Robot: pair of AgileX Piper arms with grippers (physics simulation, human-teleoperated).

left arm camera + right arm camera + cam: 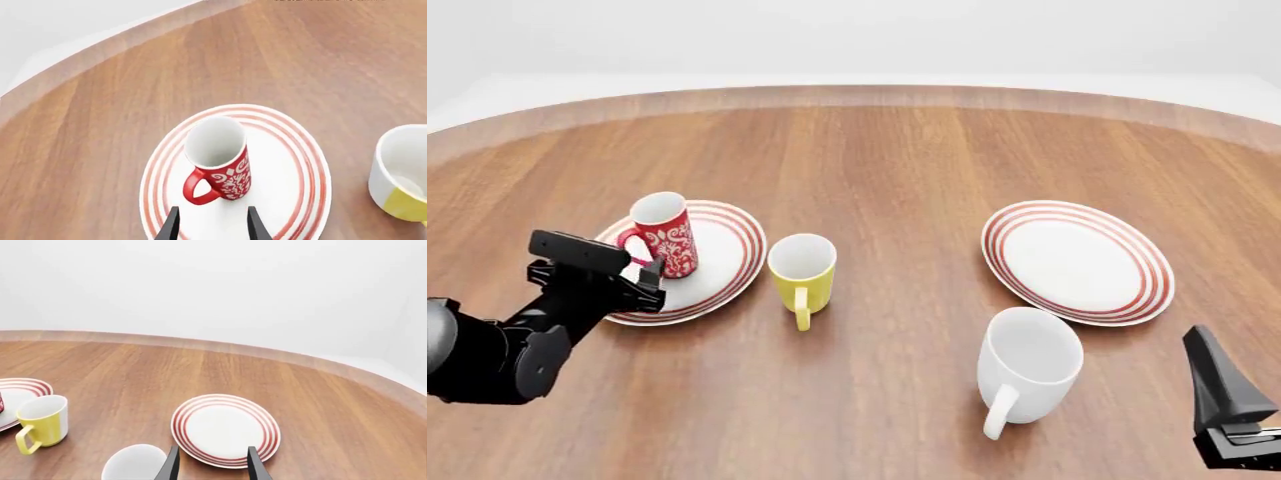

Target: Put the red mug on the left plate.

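Note:
The red mug (219,165) with its white floral pattern stands upright on the left plate (287,170), handle turned toward my left gripper. My left gripper (213,227) is open just short of the mug, and nothing sits between its fingers. From the front, the red mug (665,235) rests at about the middle of the left plate (727,250), with the left gripper (647,272) at the plate's near rim. My right gripper (213,467) is open and empty, low at the table's near right (1225,395).
A yellow mug (802,270) stands just right of the left plate. The larger white mug (1030,365) stands near the front, left of my right gripper. A second ringed plate (1077,260) lies at the right. The table's curved far edge (854,95) runs behind.

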